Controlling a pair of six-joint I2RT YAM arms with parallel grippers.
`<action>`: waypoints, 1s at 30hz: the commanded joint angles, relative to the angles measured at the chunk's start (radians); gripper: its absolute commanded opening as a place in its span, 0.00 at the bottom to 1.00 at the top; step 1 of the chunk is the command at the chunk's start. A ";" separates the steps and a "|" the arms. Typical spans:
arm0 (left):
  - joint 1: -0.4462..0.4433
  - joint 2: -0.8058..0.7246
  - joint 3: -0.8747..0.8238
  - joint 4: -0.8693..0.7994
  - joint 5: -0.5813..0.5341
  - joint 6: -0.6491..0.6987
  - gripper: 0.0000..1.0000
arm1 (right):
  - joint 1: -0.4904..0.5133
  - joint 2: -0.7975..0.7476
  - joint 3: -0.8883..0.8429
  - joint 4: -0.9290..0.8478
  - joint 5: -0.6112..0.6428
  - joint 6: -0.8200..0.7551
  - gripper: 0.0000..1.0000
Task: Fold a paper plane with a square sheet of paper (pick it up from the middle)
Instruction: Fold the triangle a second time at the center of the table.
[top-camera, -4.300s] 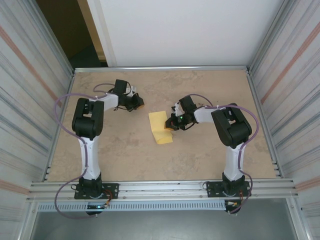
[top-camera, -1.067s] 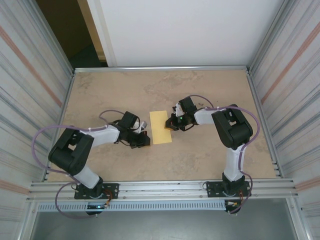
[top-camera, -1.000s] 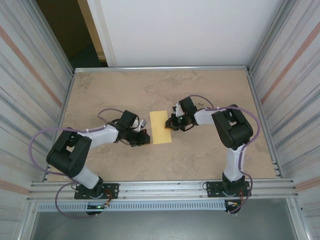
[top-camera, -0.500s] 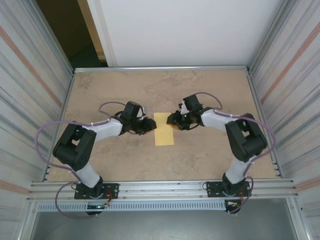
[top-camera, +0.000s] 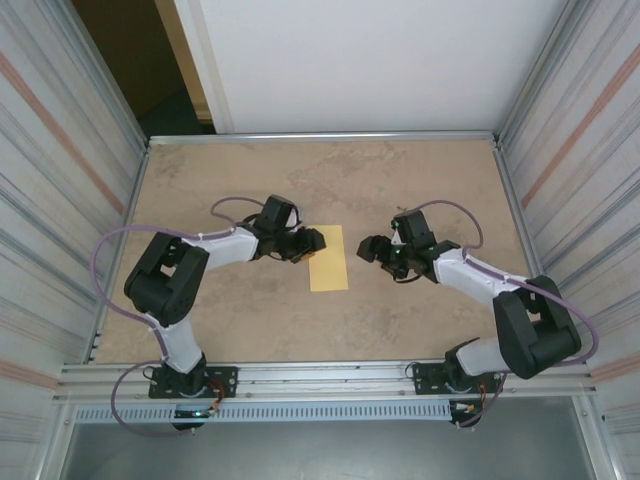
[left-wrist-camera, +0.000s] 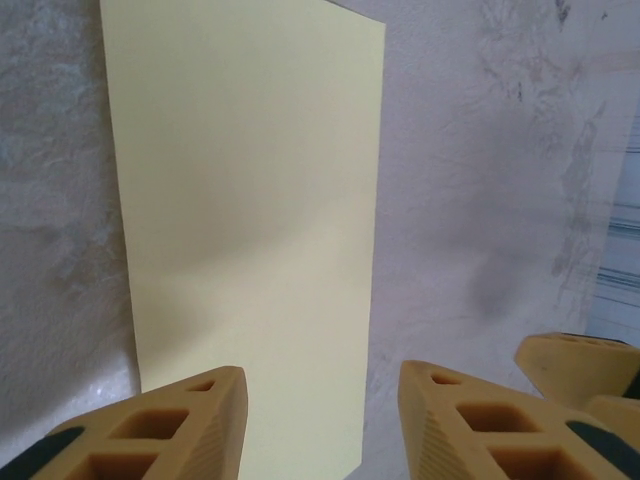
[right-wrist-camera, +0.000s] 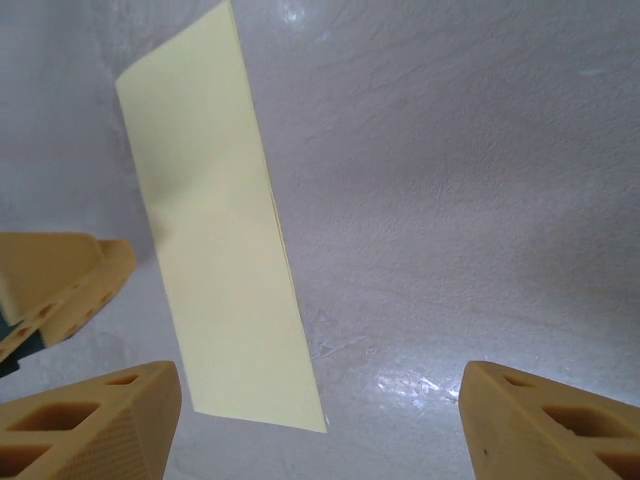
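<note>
Middle of the table: the sheet of paper (top-camera: 329, 258) lies flat on the beige table (top-camera: 230, 320), between the two grippers. It is folded into a narrow pale-yellow rectangle, with its long sides running near to far.
Sheet surface: plain and unmarked in the left wrist view (left-wrist-camera: 250, 220). In the right wrist view (right-wrist-camera: 225, 270) two layers show along one long edge.
Left of the sheet: the left gripper (top-camera: 312, 243) sits low, with its fingertips by the sheet's far left corner. Whether they touch the paper cannot be told.
Left gripper jaws: parted partway, with nothing between them (left-wrist-camera: 320, 420). In the wrist view one yellow finger overlaps the end of the sheet and the other is over bare table.
Right of the sheet: the right gripper (top-camera: 370, 248) is apart from the paper, with a strip of bare table between them.
Right gripper jaws: spread wide and holding nothing (right-wrist-camera: 320, 425).
Arms: both reach in from the near edge with elbows turned outward and purple cables looping above them.
</note>
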 joint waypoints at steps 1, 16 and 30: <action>-0.003 0.030 0.040 -0.036 0.000 0.004 0.46 | 0.000 -0.044 -0.033 0.038 0.000 0.054 0.74; 0.014 0.130 0.108 -0.111 0.006 0.040 0.45 | 0.060 0.045 0.015 0.005 -0.107 0.081 0.69; 0.022 0.170 0.105 -0.225 -0.027 -0.016 0.43 | 0.141 0.227 0.096 -0.003 -0.200 0.131 0.52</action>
